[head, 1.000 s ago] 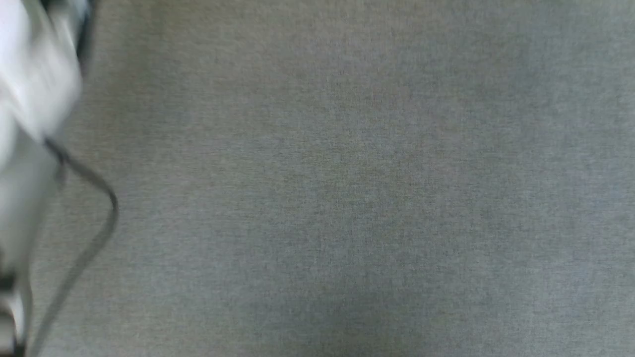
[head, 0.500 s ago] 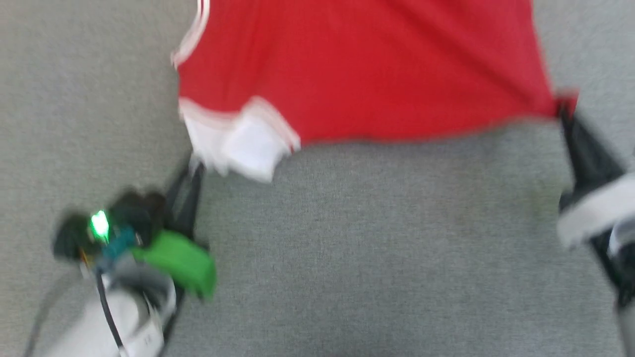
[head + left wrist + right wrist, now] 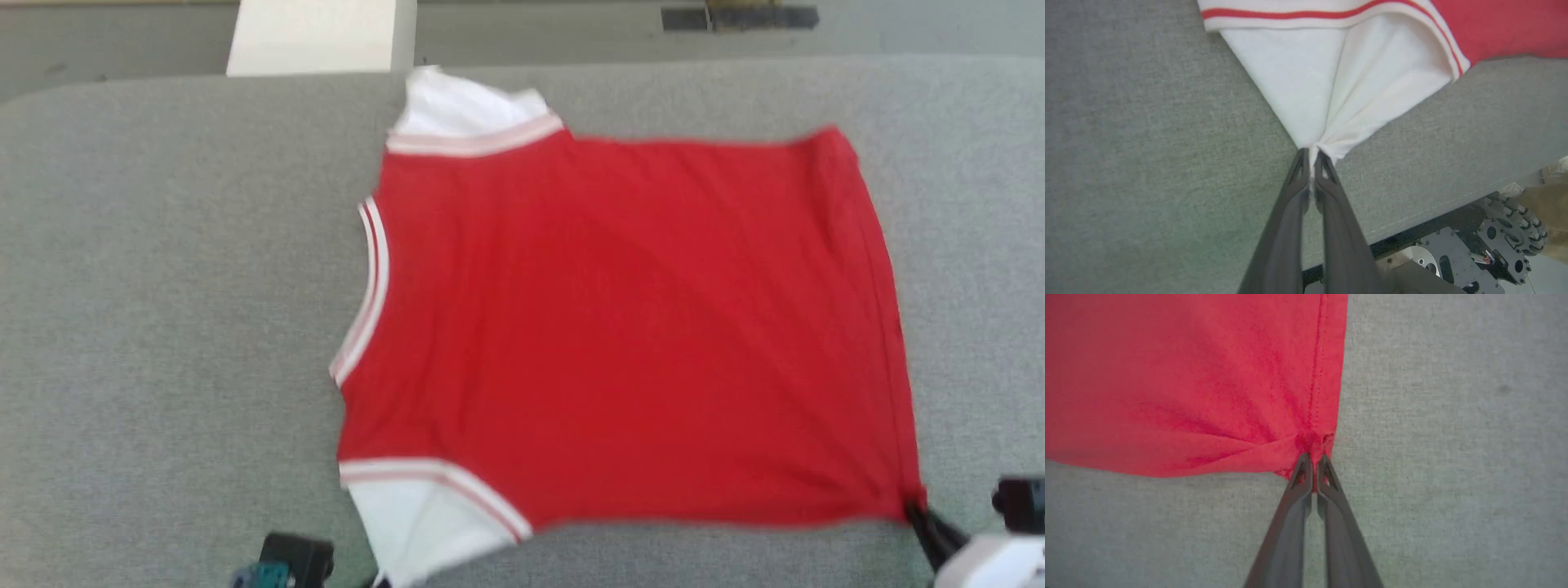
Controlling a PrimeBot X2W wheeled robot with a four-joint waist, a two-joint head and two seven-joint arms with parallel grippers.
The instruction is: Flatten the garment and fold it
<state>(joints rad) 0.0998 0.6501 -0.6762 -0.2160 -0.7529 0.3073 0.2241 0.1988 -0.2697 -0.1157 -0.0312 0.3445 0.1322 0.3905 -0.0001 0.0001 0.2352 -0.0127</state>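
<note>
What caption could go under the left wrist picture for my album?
The left pincer pinches the white sleeve tip of the red garment, which lies on a grey table.

Work surface: a table (image 3: 163, 286) covered in grey woven cloth, rounded at its far-left corner, with a seam stitched along the near edge.
Floor: a grey floor (image 3: 106, 41) is seen beyond the far edge.
Beyond the table: a white block (image 3: 318, 37); further right, a dark strip (image 3: 739, 18).
Light: even and soft.
</note>
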